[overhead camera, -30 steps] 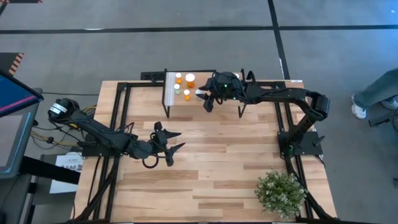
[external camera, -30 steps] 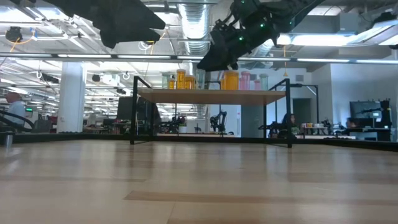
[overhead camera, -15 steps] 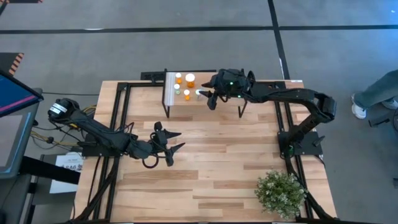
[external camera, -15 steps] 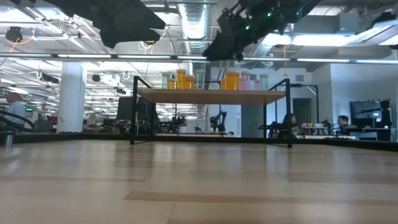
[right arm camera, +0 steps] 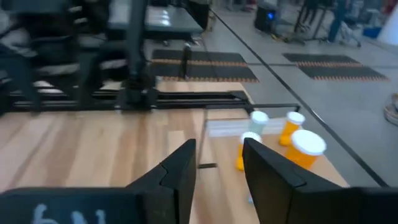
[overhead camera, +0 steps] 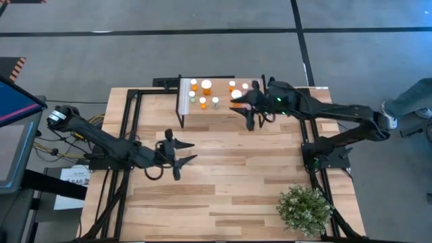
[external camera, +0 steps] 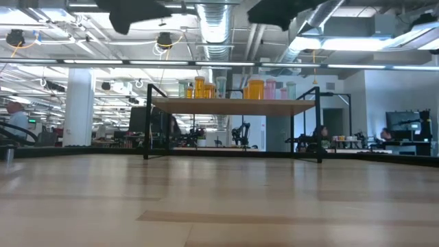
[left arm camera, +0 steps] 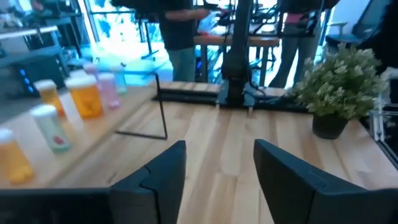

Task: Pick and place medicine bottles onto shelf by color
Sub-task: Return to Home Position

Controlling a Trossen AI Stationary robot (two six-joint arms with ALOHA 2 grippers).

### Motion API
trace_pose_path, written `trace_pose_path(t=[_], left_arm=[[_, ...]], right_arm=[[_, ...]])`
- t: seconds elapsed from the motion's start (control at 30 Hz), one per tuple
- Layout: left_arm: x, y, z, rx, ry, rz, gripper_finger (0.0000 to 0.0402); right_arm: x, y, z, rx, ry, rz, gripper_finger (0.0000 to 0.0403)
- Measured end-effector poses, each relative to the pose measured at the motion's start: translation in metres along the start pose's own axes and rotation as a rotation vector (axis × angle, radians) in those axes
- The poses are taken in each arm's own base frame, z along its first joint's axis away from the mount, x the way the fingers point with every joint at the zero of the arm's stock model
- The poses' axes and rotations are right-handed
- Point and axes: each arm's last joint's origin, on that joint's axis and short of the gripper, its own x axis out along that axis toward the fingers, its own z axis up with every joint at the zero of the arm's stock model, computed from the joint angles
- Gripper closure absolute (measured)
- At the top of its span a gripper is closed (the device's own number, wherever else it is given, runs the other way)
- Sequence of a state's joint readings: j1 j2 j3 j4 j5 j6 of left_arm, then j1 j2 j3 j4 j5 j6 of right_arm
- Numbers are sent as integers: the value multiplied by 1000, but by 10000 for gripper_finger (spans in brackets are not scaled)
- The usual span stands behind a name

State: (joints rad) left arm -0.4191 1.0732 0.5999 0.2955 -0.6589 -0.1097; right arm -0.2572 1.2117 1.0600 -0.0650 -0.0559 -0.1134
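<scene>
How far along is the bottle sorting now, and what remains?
Looks nearly done: the medicine bottles stand on the shelf, and I see none on the table. Nothing is in hand: the right gripper by the shelf and the left gripper over the table are open and empty. Left: parking the arms.

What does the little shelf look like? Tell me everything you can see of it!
The shelf is a small raised rack: a flat, light wood plank on thin black metal legs, with a white panel at one end. It stands upright at the far edge of the table, legs resting on it. Medicine bottles with orange, pink and greenish bodies stand on top.
</scene>
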Motion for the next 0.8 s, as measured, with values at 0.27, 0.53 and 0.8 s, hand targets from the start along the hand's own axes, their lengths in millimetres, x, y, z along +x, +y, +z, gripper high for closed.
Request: trace_pose_path(t=[0.27,0.53,0.8], left_arm=[[-30,23,8,-4,-65,-5,284],[-60,47,-18,-97,-199,-70,358],[-75,58,-39,-112,-323,-179,397]], right_arm=[[-42,26,-30,-15,-73,79,275],[-80,37,-65,-20,-208,117,287],[-101,39,-100,-20,-287,114,287]])
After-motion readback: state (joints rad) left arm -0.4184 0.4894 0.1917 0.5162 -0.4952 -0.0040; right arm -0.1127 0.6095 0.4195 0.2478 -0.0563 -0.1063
